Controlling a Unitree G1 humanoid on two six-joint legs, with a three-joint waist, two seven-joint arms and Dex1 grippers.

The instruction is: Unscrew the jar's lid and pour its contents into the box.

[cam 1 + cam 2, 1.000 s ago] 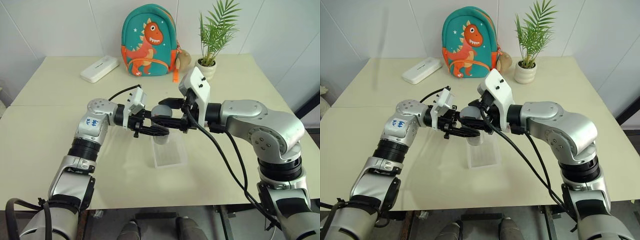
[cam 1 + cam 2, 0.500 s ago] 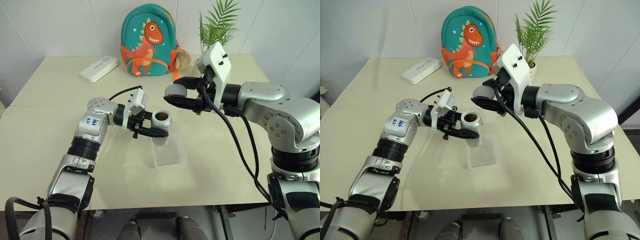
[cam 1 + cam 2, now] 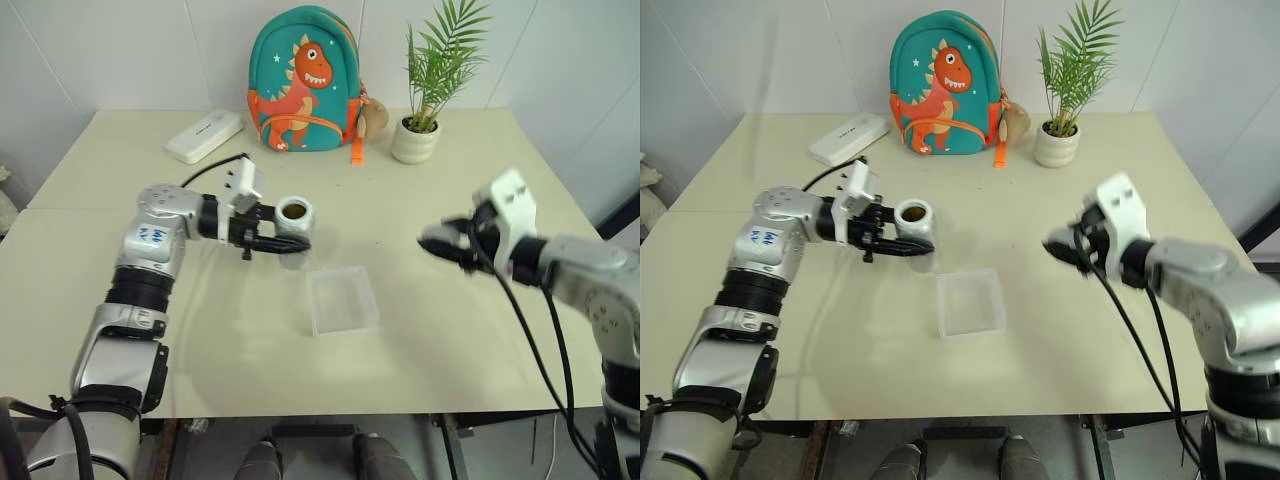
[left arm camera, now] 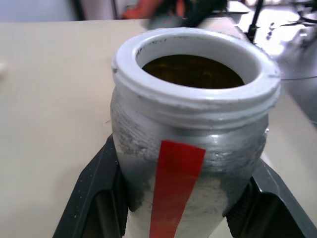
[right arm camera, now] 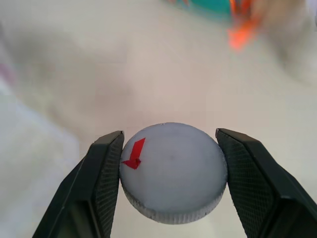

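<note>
My left gripper point(image 3: 296, 242) is shut on the jar point(image 3: 293, 228), a small silver-grey jar with a red mark point(image 4: 174, 188) and a pale rim. It holds the jar upright and open, just beyond the far left corner of the box point(image 3: 343, 300). Dark brown contents point(image 4: 193, 73) show inside the jar's mouth. The box is a shallow clear tray lying empty at the table's middle. Well to the right of the box, low over the table, my right gripper point(image 3: 432, 242) is shut on the round grey lid point(image 5: 173, 171), with its black fingers point(image 5: 101, 183) on both sides.
A teal dinosaur backpack point(image 3: 305, 80) stands at the back centre, with a white plant pot point(image 3: 415, 142) and its palm to the right. A flat white case point(image 3: 204, 135) lies at the back left. The table's front edge runs close below the box.
My right gripper lifted the lid off the jar, then swung far right and down with it. My left gripper carried the open jar left, off the box.
</note>
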